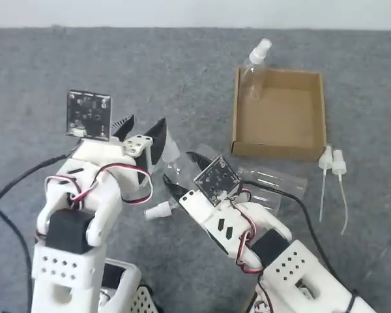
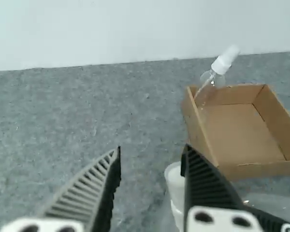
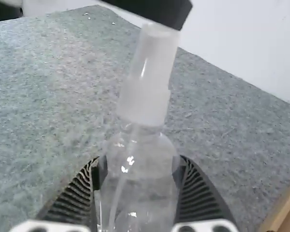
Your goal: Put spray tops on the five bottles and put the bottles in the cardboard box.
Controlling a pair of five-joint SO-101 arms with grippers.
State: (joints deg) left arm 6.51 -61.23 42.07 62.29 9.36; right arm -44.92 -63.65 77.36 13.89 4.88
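The right gripper (image 3: 139,164) clamps the light, slick, likely squashy bottle (image 3: 135,198) by its body; the left gripper (image 2: 151,152), jaws spread just beyond, should take the stiff spray top (image 3: 147,87).

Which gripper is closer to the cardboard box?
Right. The right gripper, shut on a bottle, is a short way from the cardboard box; the open left gripper lies farther off, beyond the right one.

The left pincer (image 2: 151,151) and right pincer (image 3: 138,164) are showing black, ribbed fingers on white arms (image 1: 85,208). A clear bottle (image 3: 135,188) is wearing a frosted white spray top (image 3: 147,82), while the plain brown cardboard box (image 1: 287,117) is sitting on the mottled grey worktop (image 1: 182,78).
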